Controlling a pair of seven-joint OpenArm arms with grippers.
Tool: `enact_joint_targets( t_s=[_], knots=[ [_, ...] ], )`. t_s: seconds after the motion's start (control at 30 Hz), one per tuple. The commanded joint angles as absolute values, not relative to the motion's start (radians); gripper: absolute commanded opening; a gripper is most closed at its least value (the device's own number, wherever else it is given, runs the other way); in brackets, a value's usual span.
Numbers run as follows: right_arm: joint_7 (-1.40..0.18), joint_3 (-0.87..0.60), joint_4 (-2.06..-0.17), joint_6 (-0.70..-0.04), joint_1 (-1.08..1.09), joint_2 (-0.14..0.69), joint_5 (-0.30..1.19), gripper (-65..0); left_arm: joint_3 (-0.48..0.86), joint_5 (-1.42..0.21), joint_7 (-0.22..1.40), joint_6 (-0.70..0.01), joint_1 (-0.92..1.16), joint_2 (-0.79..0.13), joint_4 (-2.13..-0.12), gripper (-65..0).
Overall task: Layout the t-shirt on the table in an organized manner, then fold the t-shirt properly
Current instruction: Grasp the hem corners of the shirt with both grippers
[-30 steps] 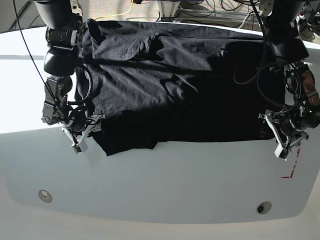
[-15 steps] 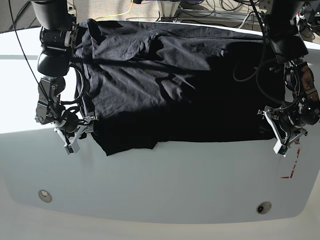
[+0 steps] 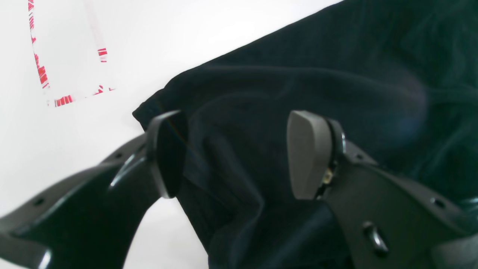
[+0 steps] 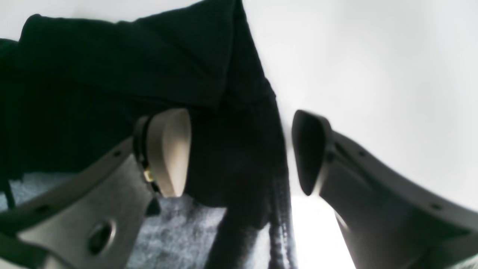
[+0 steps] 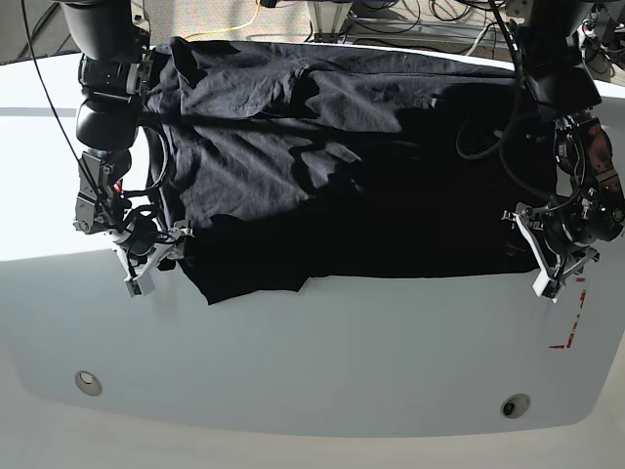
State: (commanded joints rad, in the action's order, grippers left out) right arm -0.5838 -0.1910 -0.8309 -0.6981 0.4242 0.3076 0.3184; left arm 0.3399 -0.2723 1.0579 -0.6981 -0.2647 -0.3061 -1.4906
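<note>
Straddling the near corners: both grippers sit at the near hem of the large black short-sleeved cloth t-shirt [image 5: 342,166], which lies spread across the far half of the big white smooth tabletop [image 5: 322,362], one wrinkled flap hanging toward the near edge on the right arm's side.

Left gripper [image 3: 235,153]: jaws wide apart, cloth corner lying between the pads, nothing clamped. Red dashed rectangle mark [image 3: 67,67] sits just beyond it on bare table.

Right gripper [image 4: 239,149]: also wide apart, a folded ridge of hem between the pads, not pinched.

My read: the step is grabbing both hem corners to pull the shirt flat.

- get the pads down to table level so the bottom layer isn't missed
- right side shows doubled cloth; a bite too deep likely traps the fold and locks in the wrinkle
- close both together, then pull evenly, or the shirt skews

Print side not visible.
</note>
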Motion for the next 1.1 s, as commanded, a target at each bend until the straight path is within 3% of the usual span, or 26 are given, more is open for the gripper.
enact_joint_targets(
  t_s=[0.27,0.47,0.57,0.73,0.93,1.1],
  knots=[
    [-0.585,-0.191,-0.831,-0.698,0.426,0.303,0.320,-26.6,0.340,-0.271,1.056,-0.698,-0.265,-0.309,-1.489,-25.7],
    [-0.585,-0.191,-0.831,-0.698,0.426,0.303,0.318,-48.5,0.344,-0.251,1.043,-0.698,-0.266,-0.312,-1.477,-25.7],
    [-0.585,-0.191,-0.831,-0.698,0.426,0.303,0.318,-54.9,0.344,-0.185,0.998,-0.698,-0.274,-0.309,-1.442,-25.7],
    [-0.585,-0.191,-0.831,-0.698,0.426,0.305,0.318,-56.3,0.346,-0.056,0.911,-0.698,-0.291,-0.306,-1.348,-25.4],
    [-0.585,-0.191,-0.831,-0.698,0.426,0.308,0.318,-56.8,0.377,-0.019,0.840,-0.698,-0.354,-0.312,-1.213,-25.4],
    [-0.585,-0.191,-0.831,-0.698,0.426,0.308,0.318,-62.9,0.473,-0.016,0.785,-0.698,-0.398,-0.338,-1.096,-25.4]
  ],
)
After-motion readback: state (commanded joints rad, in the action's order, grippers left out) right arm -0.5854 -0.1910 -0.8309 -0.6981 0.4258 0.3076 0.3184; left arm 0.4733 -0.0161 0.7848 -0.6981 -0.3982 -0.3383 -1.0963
